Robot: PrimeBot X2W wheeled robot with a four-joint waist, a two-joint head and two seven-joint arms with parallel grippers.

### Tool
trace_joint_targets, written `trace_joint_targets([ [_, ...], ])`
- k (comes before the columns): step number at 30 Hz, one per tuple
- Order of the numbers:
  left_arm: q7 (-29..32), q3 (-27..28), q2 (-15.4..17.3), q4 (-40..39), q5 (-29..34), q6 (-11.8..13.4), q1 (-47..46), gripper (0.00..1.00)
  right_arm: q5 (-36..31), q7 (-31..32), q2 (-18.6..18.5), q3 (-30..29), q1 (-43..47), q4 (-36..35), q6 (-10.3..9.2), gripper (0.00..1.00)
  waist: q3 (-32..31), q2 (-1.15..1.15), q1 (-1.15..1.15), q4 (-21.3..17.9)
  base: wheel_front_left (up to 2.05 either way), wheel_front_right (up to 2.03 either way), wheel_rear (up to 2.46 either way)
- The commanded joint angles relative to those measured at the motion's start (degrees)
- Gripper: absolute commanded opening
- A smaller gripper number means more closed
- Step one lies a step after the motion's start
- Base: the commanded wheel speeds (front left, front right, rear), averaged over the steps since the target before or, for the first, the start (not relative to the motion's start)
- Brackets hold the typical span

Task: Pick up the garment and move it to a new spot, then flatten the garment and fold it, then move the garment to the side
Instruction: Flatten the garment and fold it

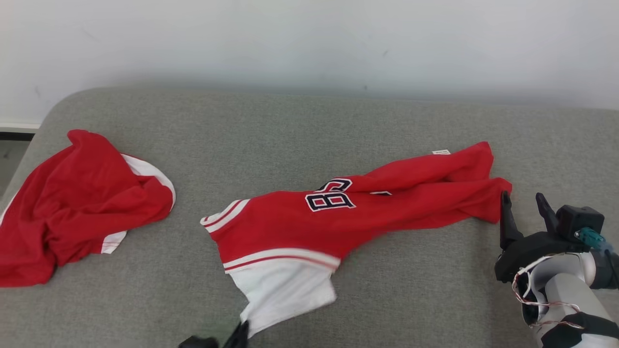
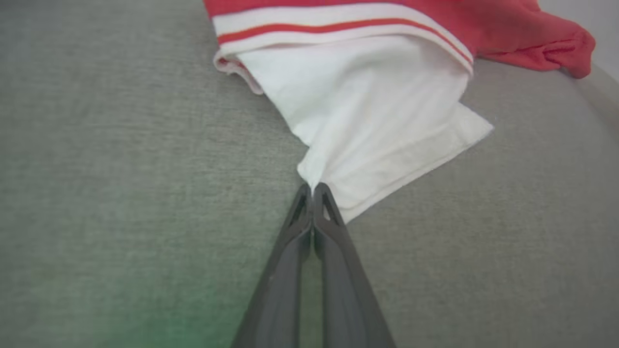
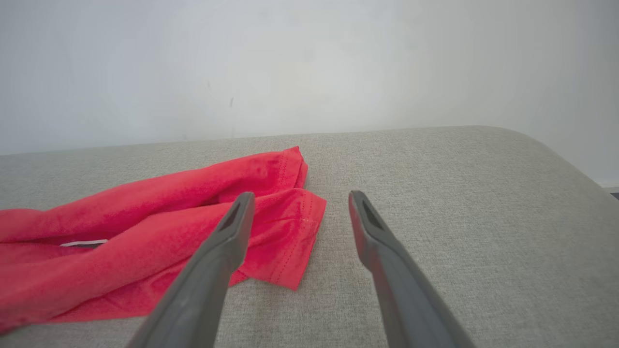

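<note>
The garment (image 1: 338, 217), a red jersey with a white lower panel and red-and-white striped bands, lies stretched out and crumpled on the grey cushion (image 1: 309, 125). Its white corner sits directly at the tips of the left gripper (image 2: 313, 189). The jaws of this gripper are pressed together and pinch that corner. The white cloth gathers to a point where it enters the tips, then fans out ahead of the gripper and to its right. The striped band lies farther ahead, with the red body beyond it.

The opposite, red end of the garment lies at the right gripper (image 3: 301, 195). This gripper's jaws are spread wide and hold nothing. In its wrist view the stitched red hem lies behind the left-hand finger, and bare cushion lies beyond the other. Whether that finger touches the hem cannot be determined.

A dark number print (image 1: 331, 200) shows mid-garment, and a small white label (image 1: 441, 152) sits near the red end. A second red garment (image 1: 82, 203) lies bunched well apart, out to the left gripper's side. A pale wall (image 1: 309, 38) stands behind the cushion.
</note>
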Motion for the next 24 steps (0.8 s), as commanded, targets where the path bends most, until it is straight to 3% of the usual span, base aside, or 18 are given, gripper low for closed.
trace_joint_targets([
  [1,-0.05,0.48,1.33,-0.67,-0.09,0.56,2.1,0.0,0.51,-0.11,0.01,-0.32,1.0,-0.11,-0.13,1.0,-0.19,0.0,0.0,0.64,0.0,0.0,0.0],
  [5,0.35,2.0,5.03,-5.32,-0.45,1.95,5.95,0.0,0.72,-0.11,-0.03,-1.39,2.17,0.67,-0.13,1.0,-0.54,0.0,0.0,1.88,0.0,0.0,0.0],
  [10,2.45,1.73,6.42,-10.17,-0.84,2.72,8.34,0.0,0.96,-0.11,0.44,-0.89,2.74,3.23,-0.13,1.0,-1.13,0.0,0.0,2.98,0.0,0.0,0.0],
  [11,2.44,1.61,6.21,-11.06,-0.72,2.96,8.54,0.4,1.1,-0.11,0.48,-0.78,2.74,3.47,-0.13,1.0,-1.22,0.0,0.0,3.07,0.0,0.0,0.0],
  [12,2.39,1.58,5.89,-11.82,-0.87,3.29,8.8,1.0,1.14,-0.11,0.49,-0.61,2.73,3.54,-0.13,1.0,-1.29,0.0,0.0,3.11,0.0,0.0,0.0],
  [24,2.48,1.65,5.66,-19.29,-2.05,5.91,14.02,1.0,2.16,-0.11,-0.28,1.07,11.46,-0.42,-0.13,1.0,-3.67,0.0,0.0,2.89,0.0,0.0,0.0],
])
